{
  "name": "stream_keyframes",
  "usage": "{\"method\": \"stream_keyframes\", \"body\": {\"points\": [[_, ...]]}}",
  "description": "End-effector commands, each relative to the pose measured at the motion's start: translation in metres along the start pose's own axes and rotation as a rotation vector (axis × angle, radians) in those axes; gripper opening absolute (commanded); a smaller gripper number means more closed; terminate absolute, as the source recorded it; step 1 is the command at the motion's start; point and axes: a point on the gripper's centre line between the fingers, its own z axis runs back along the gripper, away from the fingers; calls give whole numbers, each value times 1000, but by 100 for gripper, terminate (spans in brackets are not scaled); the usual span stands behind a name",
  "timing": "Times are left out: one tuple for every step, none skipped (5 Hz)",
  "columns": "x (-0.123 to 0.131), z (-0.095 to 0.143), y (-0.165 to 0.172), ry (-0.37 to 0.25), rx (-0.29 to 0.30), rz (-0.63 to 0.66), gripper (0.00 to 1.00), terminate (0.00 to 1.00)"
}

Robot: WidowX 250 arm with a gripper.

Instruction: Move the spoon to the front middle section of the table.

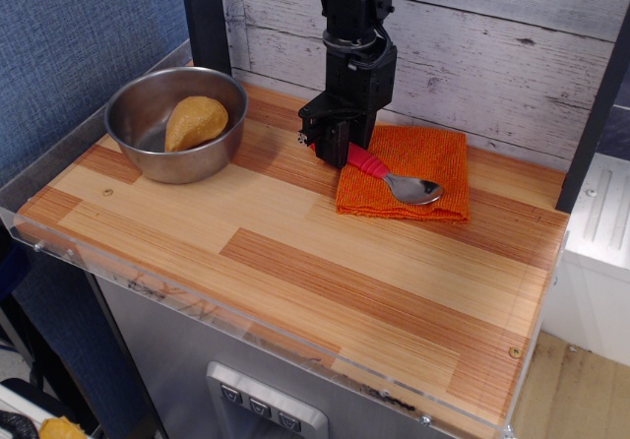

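The spoon (394, 178) lies on the orange cloth (423, 158) at the back of the table (325, 272). Its silver bowl points right and its red ribbed handle points left, off the cloth's left edge. My gripper (333, 152) is down at the handle's left end, with its fingers closed around the handle. A little red shows on either side of the fingers. The spoon still rests on the cloth.
A steel bowl (177, 119) holding a tan lump (195, 122) stands at the back left. A whitewashed plank wall runs behind the table. A clear acrylic rim (197, 306) runs along the front edge.
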Motion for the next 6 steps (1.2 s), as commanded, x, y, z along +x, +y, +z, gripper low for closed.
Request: {"method": "stream_keyframes", "body": {"points": [[9, 23, 8, -15, 57, -26, 0, 0], [19, 38, 16, -4, 54, -81, 0, 0], [25, 56, 14, -23, 85, -100, 0, 0], [30, 76, 6, -20, 102, -109, 0, 0], [27, 92, -11, -26, 118, -91, 0, 0], [21, 110, -36, -21, 133, -77, 0, 0]]}}
